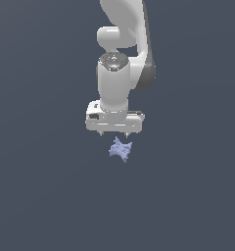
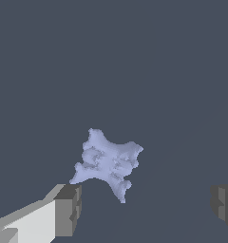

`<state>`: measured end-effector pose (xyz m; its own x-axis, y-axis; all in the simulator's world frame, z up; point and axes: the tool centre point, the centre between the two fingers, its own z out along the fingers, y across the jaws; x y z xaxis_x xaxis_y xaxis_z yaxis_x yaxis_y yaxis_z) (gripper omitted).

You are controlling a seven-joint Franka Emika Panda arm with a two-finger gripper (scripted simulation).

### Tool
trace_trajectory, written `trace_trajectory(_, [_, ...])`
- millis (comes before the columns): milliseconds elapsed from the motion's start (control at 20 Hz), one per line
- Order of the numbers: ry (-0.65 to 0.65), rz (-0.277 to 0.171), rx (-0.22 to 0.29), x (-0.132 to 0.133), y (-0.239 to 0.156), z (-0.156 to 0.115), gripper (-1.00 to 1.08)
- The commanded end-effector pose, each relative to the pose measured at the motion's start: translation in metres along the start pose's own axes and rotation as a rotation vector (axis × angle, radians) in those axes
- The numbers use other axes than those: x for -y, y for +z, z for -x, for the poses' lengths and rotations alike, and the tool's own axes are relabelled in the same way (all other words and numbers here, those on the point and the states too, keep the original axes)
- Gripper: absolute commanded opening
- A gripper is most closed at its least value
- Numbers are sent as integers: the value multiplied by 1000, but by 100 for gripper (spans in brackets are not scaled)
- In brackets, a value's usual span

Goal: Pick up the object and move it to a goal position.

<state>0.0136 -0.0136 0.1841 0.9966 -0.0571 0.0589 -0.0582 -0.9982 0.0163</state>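
Observation:
The object (image 1: 121,149) is a small pale periwinkle-blue star-like lump with several spikes, lying on the dark grey surface. In the exterior view my white gripper (image 1: 114,134) hangs just above it, pointing down, fingertips a little short of it. In the wrist view the object (image 2: 108,162) lies ahead of the fingers, nearer to one grey pad (image 2: 68,209) than to the other (image 2: 224,205). My gripper (image 2: 145,208) is open wide and empty; the object is not between the pads.
The white arm (image 1: 122,54) rises toward the top of the exterior view. The dark grey surface (image 1: 188,196) stretches all around with nothing else on it in view.

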Motion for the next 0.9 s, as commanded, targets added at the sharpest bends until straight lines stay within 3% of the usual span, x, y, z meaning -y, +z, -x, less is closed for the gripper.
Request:
trace_trajectory(0, [0, 0, 0, 0, 0, 0, 68])
trace_trajectory(500, [-4, -1, 1, 8, -4, -2, 68])
trace_trajectory(850, [5, 22, 35, 14, 6, -6, 68])
